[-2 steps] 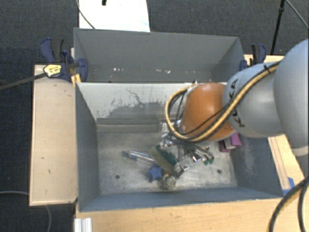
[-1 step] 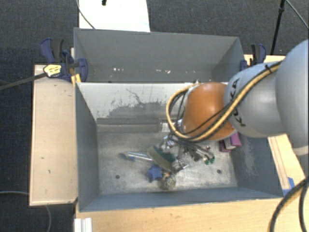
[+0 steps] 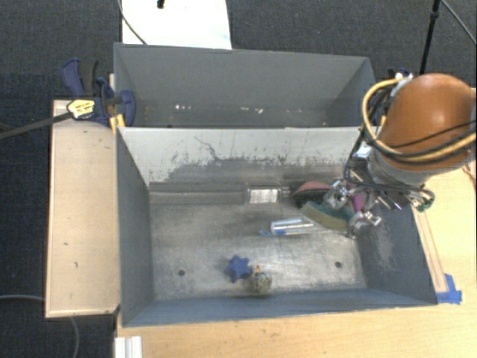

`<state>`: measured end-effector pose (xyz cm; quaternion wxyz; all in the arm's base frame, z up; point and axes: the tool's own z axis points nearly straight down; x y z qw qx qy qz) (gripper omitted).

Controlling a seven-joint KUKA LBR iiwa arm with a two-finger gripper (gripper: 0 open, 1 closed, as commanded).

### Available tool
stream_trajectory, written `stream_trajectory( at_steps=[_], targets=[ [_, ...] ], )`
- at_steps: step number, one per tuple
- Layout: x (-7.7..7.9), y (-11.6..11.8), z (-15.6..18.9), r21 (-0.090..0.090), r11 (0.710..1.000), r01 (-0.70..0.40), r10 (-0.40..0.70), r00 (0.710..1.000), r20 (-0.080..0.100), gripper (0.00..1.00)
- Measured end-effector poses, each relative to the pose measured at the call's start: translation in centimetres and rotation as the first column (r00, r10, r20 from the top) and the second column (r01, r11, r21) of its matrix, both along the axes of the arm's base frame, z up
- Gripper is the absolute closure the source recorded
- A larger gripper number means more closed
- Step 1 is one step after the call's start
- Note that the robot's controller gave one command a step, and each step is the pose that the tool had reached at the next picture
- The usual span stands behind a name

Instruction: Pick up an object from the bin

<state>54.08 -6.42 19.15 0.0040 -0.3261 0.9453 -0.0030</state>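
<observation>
Grey bin [image 3: 194, 237]: my gripper [image 3: 350, 210] low at right wall, beside olive pad [image 3: 322, 216]; can't tell grip state.

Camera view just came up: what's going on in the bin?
The arm's gripper is low at the bin's right side, by a flat olive-green piece and a dark red thing. A clear tube lies beside them; a blue piece and a brownish lump sit near the front wall. I can't see anything held.
</observation>
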Motion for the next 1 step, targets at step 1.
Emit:
stream_trajectory(
  at_steps=[1],
  targets=[
    [0.97,-0.48,5.61,0.003,1.000,0.019,-0.019,1.000,0.000,1.00]
  ],
)
